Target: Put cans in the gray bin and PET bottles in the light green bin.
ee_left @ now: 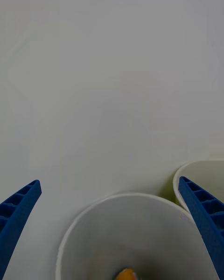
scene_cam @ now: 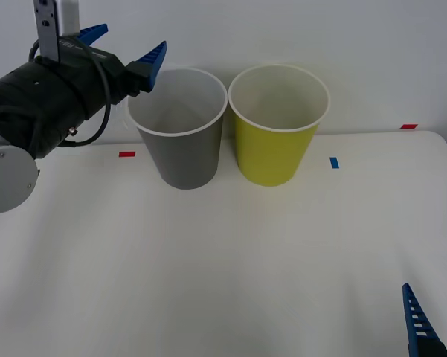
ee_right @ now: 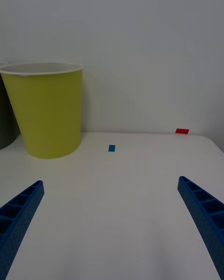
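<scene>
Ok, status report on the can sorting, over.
Left gripper open, raised by the gray bin rim. Can lies inside gray bin. Right gripper open, well above the table, idle. Light green bin unobstructed.

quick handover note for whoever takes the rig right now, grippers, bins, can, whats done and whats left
Left gripper: open, empty, raised at the gray bin's rim.
Right gripper: open, empty, well above the table at its near right.
Can: an orange bit shows at the bottom of the gray bin, so it looks dropped in.
Green bin: beside the gray one, to its right; nothing seen inside from the front.
Left to do: no bottle or other can lies on the table; pull the left arm back.
</scene>
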You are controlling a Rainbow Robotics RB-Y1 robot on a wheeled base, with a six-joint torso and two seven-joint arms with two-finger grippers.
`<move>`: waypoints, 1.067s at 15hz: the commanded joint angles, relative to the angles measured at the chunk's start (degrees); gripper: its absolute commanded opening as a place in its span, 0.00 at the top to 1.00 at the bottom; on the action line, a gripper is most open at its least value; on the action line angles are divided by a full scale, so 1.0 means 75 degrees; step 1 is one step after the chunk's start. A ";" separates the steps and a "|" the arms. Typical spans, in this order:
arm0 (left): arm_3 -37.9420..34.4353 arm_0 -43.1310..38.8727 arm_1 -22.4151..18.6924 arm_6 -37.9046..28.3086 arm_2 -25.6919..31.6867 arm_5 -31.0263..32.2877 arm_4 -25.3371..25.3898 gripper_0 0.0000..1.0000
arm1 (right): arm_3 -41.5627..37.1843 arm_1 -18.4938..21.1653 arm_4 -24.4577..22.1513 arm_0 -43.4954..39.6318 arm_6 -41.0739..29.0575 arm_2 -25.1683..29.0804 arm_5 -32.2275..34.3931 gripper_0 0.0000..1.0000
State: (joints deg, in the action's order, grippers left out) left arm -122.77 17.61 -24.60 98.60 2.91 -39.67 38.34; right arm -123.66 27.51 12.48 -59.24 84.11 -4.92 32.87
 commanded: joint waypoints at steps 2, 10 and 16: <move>-0.0435 -0.1341 -0.0213 0.0002 0.0233 0.0719 0.0162 0.00 | 0.0000 0.0000 0.0000 0.0000 0.0000 0.0000 0.0000 0.00; -0.0927 -0.4224 -0.0552 0.0049 0.0502 0.3004 0.0888 0.00 | 0.0000 0.0000 0.0000 0.0000 0.0000 0.0000 0.0000 0.00; -0.0927 -0.5864 -0.0576 0.0295 0.0081 0.4996 0.0783 0.00 | 0.0000 0.0000 0.0000 0.0000 0.0000 0.0000 0.0000 0.00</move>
State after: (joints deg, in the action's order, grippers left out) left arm -129.76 -24.42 -28.89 100.30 4.22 -4.24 44.77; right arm -123.66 27.51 12.48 -59.24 84.11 -4.92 32.87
